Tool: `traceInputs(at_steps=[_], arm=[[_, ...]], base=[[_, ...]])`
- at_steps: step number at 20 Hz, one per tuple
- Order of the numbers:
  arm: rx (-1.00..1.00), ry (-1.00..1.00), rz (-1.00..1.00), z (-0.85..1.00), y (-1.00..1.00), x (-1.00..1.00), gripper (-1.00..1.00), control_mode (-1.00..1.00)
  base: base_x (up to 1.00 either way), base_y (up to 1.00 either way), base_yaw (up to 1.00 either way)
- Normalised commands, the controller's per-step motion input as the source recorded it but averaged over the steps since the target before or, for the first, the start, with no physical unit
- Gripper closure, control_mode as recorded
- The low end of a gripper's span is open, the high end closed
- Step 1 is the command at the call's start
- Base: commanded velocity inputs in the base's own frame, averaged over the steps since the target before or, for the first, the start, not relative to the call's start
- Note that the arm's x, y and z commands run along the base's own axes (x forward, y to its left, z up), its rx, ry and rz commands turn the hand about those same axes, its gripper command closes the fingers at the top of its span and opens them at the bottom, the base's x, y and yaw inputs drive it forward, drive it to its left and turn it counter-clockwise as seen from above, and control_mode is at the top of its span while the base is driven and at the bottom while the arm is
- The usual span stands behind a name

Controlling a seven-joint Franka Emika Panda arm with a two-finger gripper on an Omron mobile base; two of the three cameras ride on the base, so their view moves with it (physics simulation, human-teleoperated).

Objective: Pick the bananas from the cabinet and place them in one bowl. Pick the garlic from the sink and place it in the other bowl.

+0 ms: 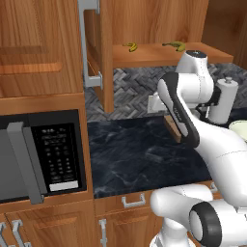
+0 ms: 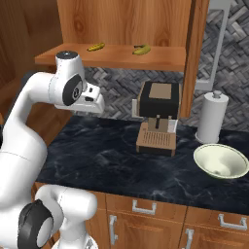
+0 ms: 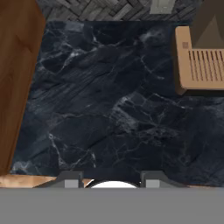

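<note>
Nearest, the gripper (image 3: pixel 112 178) hangs over the dark counter (image 3: pixel 113 118), pointing straight down; its two tips stand a little apart with nothing between them, so it holds nothing. That bare stretch of counter gives the arm room to swing up toward the shelf. To the right on the counter sits a coffee machine (image 2: pixel 158 116) with a wooden tray, and farther right a cream bowl (image 2: pixel 221 161), around the middle of the counter's depth where a drop from above should be easy. Behind the bowl stands a paper roll (image 2: pixel 213 118). Farthest and highest, the cabinet (image 2: pixel 121 56) stands with its door swung open, and the two bananas (image 2: pixel 96 47) (image 2: pixel 141 49) lie apart on its shelf, both untouched. No garlic or sink can be made out here.
</note>
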Motion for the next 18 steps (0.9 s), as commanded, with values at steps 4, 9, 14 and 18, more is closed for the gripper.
traceInputs(at_steps=[4,9,14,18], arm=[[0.00,-0.06,0.01,0.00,0.00,0.00,-1.00,-1.00],[-0.02,-0.36,0.04,0.41,0.00,-0.22,-1.00,-1.00],[-0.08,-0.32,0.00,0.51,-0.01,-0.26,-1.00,-1.00],[-0.07,-0.03,0.00,0.09,-0.13,-0.26,-1.00,-1.00]], base=[[0.00,0.00,0.00],[0.00,0.00,0.00],[0.00,0.00,0.00],[0.00,0.00,0.00]])
